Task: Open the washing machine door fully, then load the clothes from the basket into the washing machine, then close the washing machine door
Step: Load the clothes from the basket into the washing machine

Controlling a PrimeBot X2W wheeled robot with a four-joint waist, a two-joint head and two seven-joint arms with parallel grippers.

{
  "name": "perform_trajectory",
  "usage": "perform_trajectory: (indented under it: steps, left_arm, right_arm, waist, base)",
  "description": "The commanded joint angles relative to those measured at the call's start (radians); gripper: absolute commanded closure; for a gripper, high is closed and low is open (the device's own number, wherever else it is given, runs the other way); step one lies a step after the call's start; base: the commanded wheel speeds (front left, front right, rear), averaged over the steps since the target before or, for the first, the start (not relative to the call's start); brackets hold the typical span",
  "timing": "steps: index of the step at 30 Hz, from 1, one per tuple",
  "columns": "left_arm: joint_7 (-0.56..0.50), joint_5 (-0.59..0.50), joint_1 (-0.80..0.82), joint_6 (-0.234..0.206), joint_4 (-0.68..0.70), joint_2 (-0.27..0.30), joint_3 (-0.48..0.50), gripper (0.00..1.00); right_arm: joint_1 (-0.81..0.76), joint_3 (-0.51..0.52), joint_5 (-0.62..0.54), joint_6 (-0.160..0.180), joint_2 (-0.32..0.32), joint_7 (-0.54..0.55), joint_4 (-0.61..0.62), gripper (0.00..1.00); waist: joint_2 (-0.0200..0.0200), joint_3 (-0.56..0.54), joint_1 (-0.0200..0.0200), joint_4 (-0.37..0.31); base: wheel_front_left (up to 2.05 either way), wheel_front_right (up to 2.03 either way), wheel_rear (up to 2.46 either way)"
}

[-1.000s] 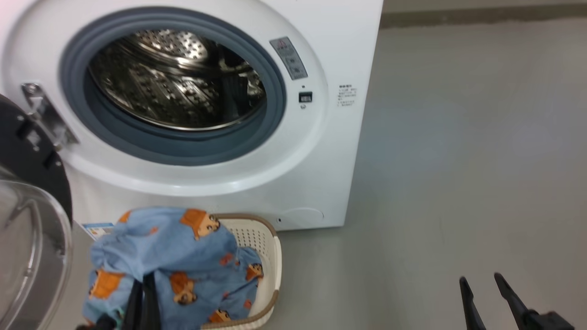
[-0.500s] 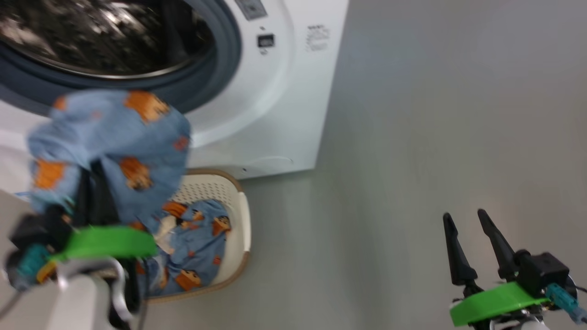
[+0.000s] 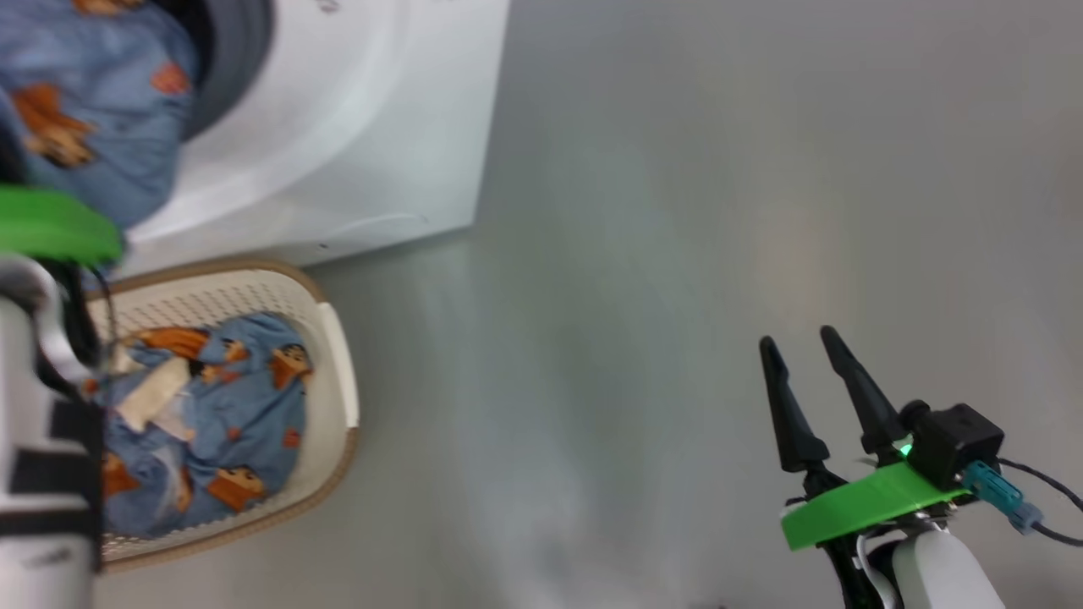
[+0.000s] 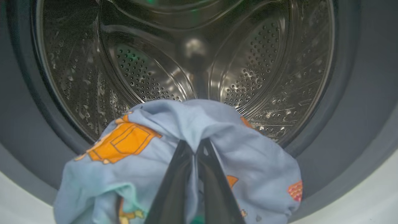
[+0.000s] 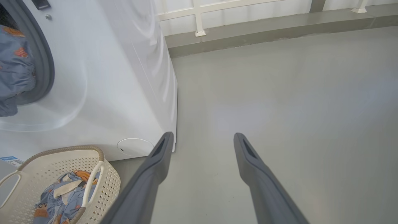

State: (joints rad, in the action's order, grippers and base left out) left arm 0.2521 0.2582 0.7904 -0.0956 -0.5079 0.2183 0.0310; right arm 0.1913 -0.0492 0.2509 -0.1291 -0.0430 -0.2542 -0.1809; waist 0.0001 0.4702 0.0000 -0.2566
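Starting on the left: our left gripper (image 4: 196,143) is pinched tight on a blue garment (image 4: 255,146), the two dark fingers practically touching, with the cloth bunched over and around their tips. The wrist camera looks straight into the steel drum (image 4: 140,77), and the garment hangs in front of the lower part of the opening, at the grey gasket (image 4: 357,93). We honestly can't tell how far past the gasket it reaches. From the head camera the same piece sits at the top left corner, right against the mouth of the washing machine (image 3: 364,118), with the arm's green wrist ring just under it.

Moving along, the basket (image 3: 337,372) stands on the floor (image 3: 677,254) just in front of the machine, below the opening. The rest of the clothes (image 3: 220,406) lies crumpled in the bottom of it, same blue print with the orange-brown figures, plus a pale strip of fabric on top. On the machine's lower front we can see the round flap (image 5: 134,147), close to the basket's rim, and a corner of the blue sticker (image 5: 8,159) further left.

Then there's a wide stretch of bare grey floor, and over on the right our right gripper (image 3: 797,338) hangs above it with its fingers spread wide and nothing between them, well apart from both the basket and the machine. A low kerb with white railing (image 5: 199,18) runs along the back.
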Motion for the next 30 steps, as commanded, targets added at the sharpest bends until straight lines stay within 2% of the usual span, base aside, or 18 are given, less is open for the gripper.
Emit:
perform_trajectory:
  steps: [1,9,20,26,30]
  left_arm:
    - [0.001,-0.012,0.034,-0.004,0.011,0.049,0.028,1.0]
    - [0.008,-0.052,0.242,-0.015,-0.149,0.105,0.016,1.0]
    - [0.009,-0.093,0.48,-0.013,-0.262,0.159,0.001,1.0]
    - [-0.002,-0.123,0.633,-0.011,-0.345,0.214,-0.024,1.0]
    - [-0.003,-0.141,0.708,-0.025,-0.373,0.254,-0.032,1.0]
  right_arm:
    - [0.008,-0.028,0.008,-0.002,-0.007,-0.008,0.014,0.0]
    - [0.02,-0.077,0.015,-0.002,-0.007,-0.008,-0.01,0.0]
    - [0.032,-0.109,-0.001,-0.002,-0.007,-0.008,-0.025,0.0]
    - [0.066,-0.121,0.02,-0.002,-0.007,-0.008,-0.02,0.0]
    - [0.083,-0.141,0.047,-0.002,-0.007,-0.008,-0.024,0.0]
  waist:
    - [-0.0001,0.087,0.0,-0.081]
    - [-0.0001,0.143,0.0,-0.127]
    - [-0.0001,0.222,0.0,-0.149]
    - [-0.0001,0.295,0.0,-0.17]
    - [-0.0001,0.327,0.0,-0.185]
  base:
    - [0.0,0.0,0.0]
    - [0.0,0.0,0.0]
    - [0.0,0.0,0.0]
    - [0.0,0.0,0.0]
    - [0.0,0.0,0.0]
